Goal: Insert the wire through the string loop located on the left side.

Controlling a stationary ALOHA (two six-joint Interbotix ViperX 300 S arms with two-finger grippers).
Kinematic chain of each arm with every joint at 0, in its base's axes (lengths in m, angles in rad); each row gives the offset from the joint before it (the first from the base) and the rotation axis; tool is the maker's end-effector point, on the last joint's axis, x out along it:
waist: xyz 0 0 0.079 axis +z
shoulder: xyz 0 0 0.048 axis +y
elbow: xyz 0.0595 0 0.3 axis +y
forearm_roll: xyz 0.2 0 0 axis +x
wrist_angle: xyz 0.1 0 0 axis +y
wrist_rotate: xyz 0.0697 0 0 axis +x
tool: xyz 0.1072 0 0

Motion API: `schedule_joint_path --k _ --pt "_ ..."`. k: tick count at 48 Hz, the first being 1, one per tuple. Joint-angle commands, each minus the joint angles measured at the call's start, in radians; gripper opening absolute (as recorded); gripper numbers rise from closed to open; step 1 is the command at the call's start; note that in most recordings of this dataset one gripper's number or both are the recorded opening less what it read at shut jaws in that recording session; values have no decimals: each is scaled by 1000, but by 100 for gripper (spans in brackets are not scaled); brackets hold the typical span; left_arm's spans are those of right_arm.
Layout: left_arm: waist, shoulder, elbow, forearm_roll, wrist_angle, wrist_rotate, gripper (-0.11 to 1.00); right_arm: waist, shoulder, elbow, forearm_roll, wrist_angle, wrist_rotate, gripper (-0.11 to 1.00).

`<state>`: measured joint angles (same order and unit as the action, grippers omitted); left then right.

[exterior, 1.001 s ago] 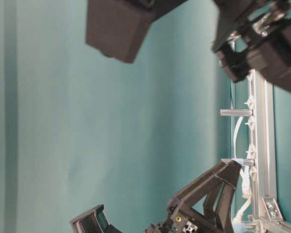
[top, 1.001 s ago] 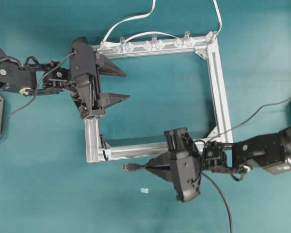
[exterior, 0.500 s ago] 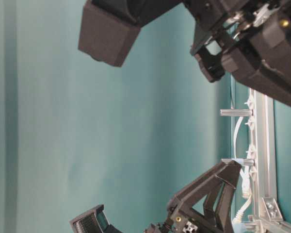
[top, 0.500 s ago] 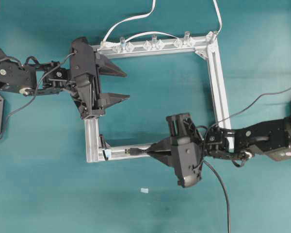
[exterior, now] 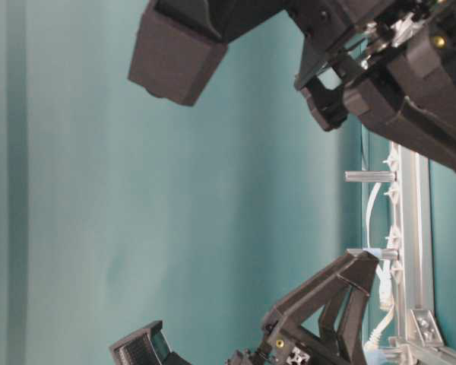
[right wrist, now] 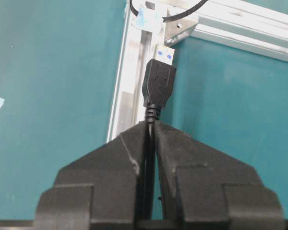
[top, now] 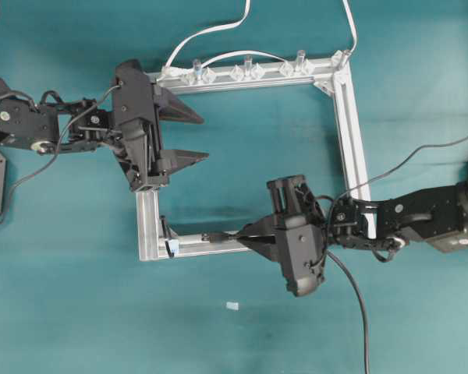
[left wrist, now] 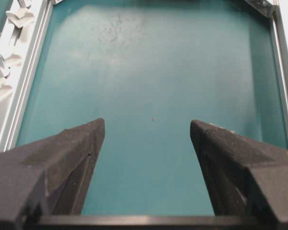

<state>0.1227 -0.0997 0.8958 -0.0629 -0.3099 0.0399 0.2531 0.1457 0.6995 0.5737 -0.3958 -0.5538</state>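
We have the right tool (right wrist: 151, 125) clamped on the wire (right wrist: 159, 82) just behind the plug's strain relief, so the plug sticks out ahead of the fingertips with room to lead through a small opening. The short overhang should keep the tip stiff and aimable. The plug hangs over the bottom rail of the silver frame (top: 349, 117), metal tip pointing toward the frame's lower-left corner, where the string loop (right wrist: 170, 13) sits. In the right wrist view the tip is near the loop but short of it, so we judge threading not yet done. The rest of the wire trails back from the right arm across the table (top: 78, 312). The left tool (top: 179, 137) hangs wide open with nothing in it, over the upper-left part of the frame. We guess it's parked to take the plug once it comes through, but nothing confirms that. The wire is thin, black and round, ending in a small black rectangular moulded plug with a ribbed neck and a bright metal tip showing blue inside. The loop is thin dark cord at the corner bracket, with a pale blue-white tag (right wrist: 146, 14) at its base. Whether it stands open toward the plug we can't tell.
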Motion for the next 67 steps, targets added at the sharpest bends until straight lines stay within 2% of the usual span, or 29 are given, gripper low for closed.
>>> schedule_joint_path --k 1,24,34,53,67 --pt "-5 -23 -14 3 -3 0 77 -6 -35 -8 -8 -3 -2 7" --pt "-6 -28 -14 3 5 2 77 -8 -37 -6 -14 -3 -2 7" --pt "-8 -95 3 3 101 5 77 -8 -35 -6 -14 -3 -2 7" --pt "-51 -255 97 3 264 2 77 -8 -37 -3 -20 -5 -2 7" --pt "-57 -311 121 3 407 2 77 -8 -37 -5 -20 -5 -2 7"
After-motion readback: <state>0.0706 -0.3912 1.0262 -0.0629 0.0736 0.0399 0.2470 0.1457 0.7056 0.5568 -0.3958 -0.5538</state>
